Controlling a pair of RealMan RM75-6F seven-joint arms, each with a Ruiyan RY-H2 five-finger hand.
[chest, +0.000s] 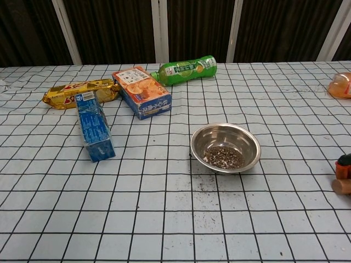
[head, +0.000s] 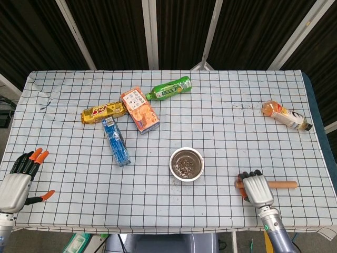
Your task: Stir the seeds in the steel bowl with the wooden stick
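The steel bowl [head: 172, 164] [chest: 225, 131] stands near the table's front centre, with dark seeds [head: 186, 166] [chest: 223, 157] in its bottom. To its right the wooden stick [head: 284, 185] [chest: 341, 186] lies flat on the checked cloth. My right hand [head: 257, 188] [chest: 345, 163] lies over the stick's left part with all its fingers curled down around it. Both stick ends poke out from under the hand. My left hand [head: 19, 182] hovers at the front left corner, fingers apart, holding nothing.
A blue packet [head: 116, 141], an orange box [head: 140, 109], a yellow snack pack [head: 103, 112] and a green bottle [head: 171, 88] lie at the back left of the bowl. An orange drink bottle [head: 287, 116] lies at the right edge. Spilled seeds [chest: 200, 186] dot the cloth before the bowl.
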